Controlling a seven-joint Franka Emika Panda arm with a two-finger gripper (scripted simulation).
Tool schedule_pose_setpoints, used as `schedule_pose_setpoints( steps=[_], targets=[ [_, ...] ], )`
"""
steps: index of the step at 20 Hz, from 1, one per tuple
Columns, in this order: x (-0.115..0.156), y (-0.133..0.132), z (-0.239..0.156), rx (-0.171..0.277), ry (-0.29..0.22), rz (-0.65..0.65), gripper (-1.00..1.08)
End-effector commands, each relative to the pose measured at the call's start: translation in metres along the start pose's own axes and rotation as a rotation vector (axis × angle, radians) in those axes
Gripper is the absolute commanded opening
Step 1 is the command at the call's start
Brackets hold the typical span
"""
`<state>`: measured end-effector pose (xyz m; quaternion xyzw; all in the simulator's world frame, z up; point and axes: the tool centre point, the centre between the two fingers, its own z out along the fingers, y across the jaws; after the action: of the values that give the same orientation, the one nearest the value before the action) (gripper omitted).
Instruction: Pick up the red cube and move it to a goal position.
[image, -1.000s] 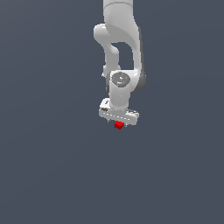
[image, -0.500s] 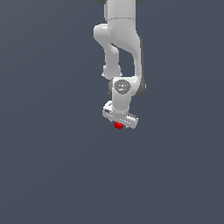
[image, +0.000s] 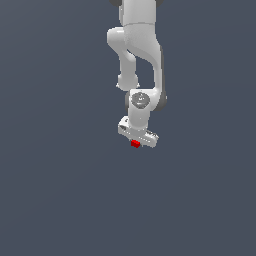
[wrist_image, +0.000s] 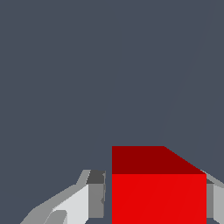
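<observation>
The red cube (image: 135, 144) is a small bright red block just under the white hand of the arm, in the middle of the exterior view. My gripper (image: 136, 142) points down over it, so its fingers are hidden there. In the wrist view the red cube (wrist_image: 158, 192) fills the space between the two grey fingers (wrist_image: 97, 194). One finger presses its side and the other stands very close to the opposite side. My gripper (wrist_image: 155, 197) is not yet shut on the cube.
A plain dark grey-blue surface (image: 60, 200) fills both views. The white arm (image: 142, 55) rises from the hand towards the top edge of the exterior view. No other objects show.
The wrist and hand have sunk slightly and shifted a little to the exterior view's right. The red cube has stayed under the hand, barely moving in the picture.
</observation>
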<state>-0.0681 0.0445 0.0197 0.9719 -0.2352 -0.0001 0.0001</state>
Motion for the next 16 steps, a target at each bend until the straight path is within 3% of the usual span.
schedule_pose_setpoints(
  steps=[1, 16],
  targets=[
    [0.0, 0.0, 0.0, 0.0, 0.0, -0.001, -1.0],
    [0.003, -0.002, -0.01, 0.0, 0.0, -0.001, -1.0]
  ],
)
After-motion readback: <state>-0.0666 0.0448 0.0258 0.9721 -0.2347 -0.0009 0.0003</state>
